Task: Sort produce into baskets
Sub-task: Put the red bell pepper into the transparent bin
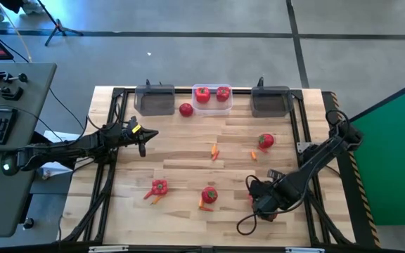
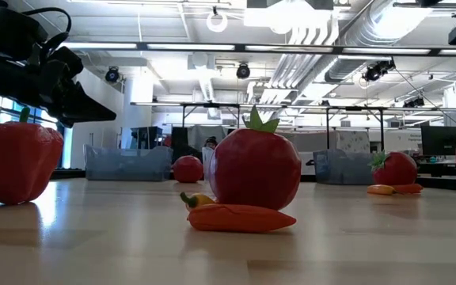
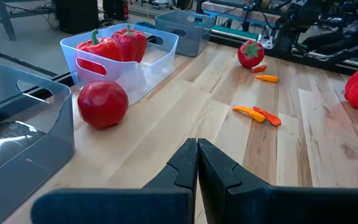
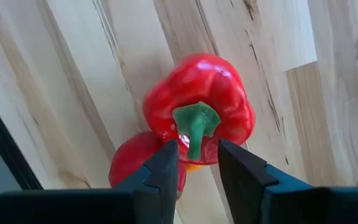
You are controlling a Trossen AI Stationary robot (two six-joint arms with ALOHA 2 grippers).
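Three bins stand along the far edge: a dark grey one (image 1: 155, 100), a clear one (image 1: 213, 98) holding two red peppers (image 3: 114, 43), and a dark grey one (image 1: 270, 100). A tomato (image 1: 185, 109) rests on the table by the clear bin. My right gripper (image 4: 199, 158) is open over a red bell pepper (image 4: 197, 115) near the table's near right. Its fingers stand on either side of the green stem (image 4: 194, 127). My left gripper (image 3: 197, 155) is shut and empty above the table's left side (image 1: 143, 137). My right gripper comes at the pepper from above, pointing down, one finger (image 4: 166, 165) on each side of the stem. A gap shows between the stem and each finger. Whether the fingertips touch the pepper's body I cannot tell. The pepper rests on the table.
A second red piece (image 4: 135, 165) lies against the pepper under my right gripper. Loose on the table are a pepper (image 1: 159, 187), a tomato with small chili peppers, another tomato (image 1: 266, 140) and small chili peppers. A black frame (image 1: 111, 133) borders the table.
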